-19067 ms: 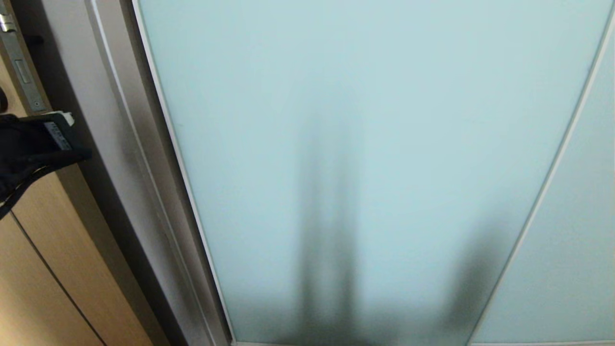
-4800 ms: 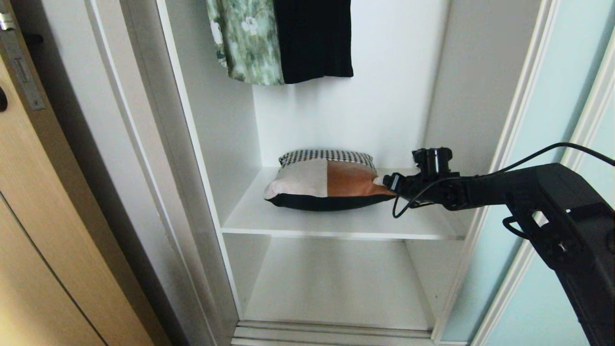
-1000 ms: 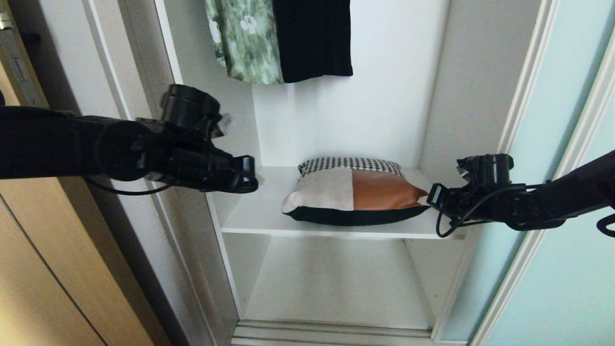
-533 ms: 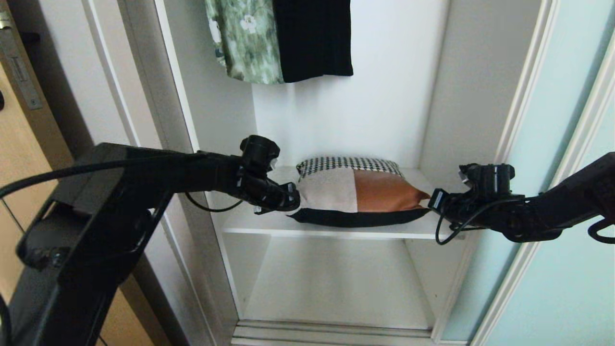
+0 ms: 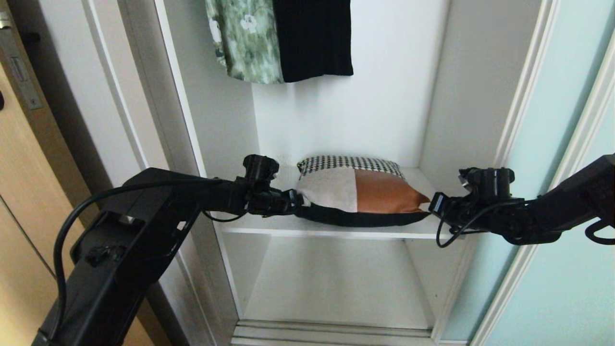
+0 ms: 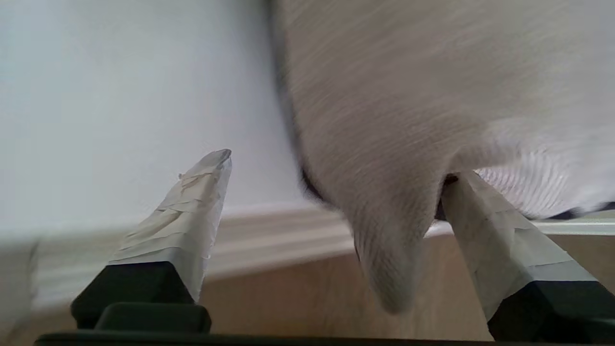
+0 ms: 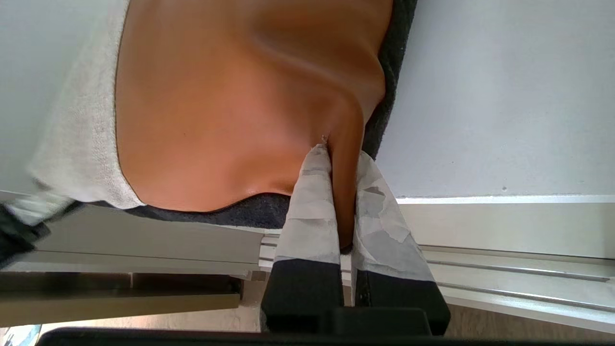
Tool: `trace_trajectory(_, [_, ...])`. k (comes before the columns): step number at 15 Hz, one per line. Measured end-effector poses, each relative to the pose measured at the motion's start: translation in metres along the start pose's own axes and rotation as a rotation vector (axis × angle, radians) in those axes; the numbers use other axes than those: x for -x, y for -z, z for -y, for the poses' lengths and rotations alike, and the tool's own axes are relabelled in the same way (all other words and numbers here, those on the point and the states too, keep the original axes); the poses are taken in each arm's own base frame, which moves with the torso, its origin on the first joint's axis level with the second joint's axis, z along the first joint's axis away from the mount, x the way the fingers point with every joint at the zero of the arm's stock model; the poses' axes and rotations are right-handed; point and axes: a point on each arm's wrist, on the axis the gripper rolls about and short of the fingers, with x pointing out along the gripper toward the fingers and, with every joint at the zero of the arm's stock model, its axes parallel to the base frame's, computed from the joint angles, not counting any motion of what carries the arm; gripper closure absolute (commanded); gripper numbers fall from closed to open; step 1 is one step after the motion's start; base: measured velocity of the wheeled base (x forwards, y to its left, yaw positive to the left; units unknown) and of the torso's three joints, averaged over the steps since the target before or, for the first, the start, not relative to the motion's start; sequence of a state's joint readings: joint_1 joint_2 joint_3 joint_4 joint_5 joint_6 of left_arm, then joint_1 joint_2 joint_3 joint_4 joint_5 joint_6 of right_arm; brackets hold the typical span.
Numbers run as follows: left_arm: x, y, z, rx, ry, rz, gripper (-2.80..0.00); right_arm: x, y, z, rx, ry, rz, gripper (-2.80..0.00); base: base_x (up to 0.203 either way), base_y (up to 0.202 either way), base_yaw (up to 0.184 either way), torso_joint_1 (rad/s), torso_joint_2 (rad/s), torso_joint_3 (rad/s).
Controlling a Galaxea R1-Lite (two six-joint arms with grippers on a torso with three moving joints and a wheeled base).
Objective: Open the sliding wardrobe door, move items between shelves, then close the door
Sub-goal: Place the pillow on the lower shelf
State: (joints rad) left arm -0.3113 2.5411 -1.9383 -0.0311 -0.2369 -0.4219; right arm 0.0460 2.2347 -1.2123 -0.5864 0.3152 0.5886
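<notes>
A tan wooden door [image 5: 19, 202] stands at the left, with a metal latch plate [image 5: 17, 67] set in its edge near the top. Next to it runs a white upright frame [image 5: 110, 96], shadowed along its left side. Inside the wardrobe, the back wall [image 5: 379, 96] is plain white and evenly lit. Two garments hang down from above at the far end: a green flowered one [image 5: 240, 38] on the left and a black one [image 5: 312, 36] just beside it on the right. At the near bottom edge lies a ridged metal floor track [image 5: 331, 334].
</notes>
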Motion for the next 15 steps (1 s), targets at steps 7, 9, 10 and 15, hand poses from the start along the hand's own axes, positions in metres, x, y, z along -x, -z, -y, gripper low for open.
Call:
trace_trajectory(7, [0.013, -0.017, 0.014, -0.076, 0.123, 0.074, -2.8, -0.002, 0.002, 0.003, -0.007, -0.002, -0.012, 0.0, 0.0, 0.0, 0.0, 0.0, 0.0, 0.0])
trace_trajectory(9, [0.018, -0.01, 0.012, -0.073, 0.124, 0.044, -2.8, -0.002, 0.001, 0.005, -0.009, -0.002, -0.013, 0.0, 0.0, 0.0, 0.0, 0.0, 0.0, 0.0])
trace_trajectory(10, [0.02, -0.008, 0.011, -0.071, 0.146, 0.034, -2.8, -0.002, 0.001, 0.005, -0.01, -0.001, -0.012, 0.0, 0.0, 0.0, 0.0, 0.0, 0.0, 0.0])
trace_trajectory(15, [0.018, -0.014, 0.006, -0.066, 0.176, 0.07, -2.8, 0.0, 0.0, 0.007, -0.014, -0.003, -0.014, 0.0, 0.0, 0.0, 0.0, 0.0, 0.0, 0.0])
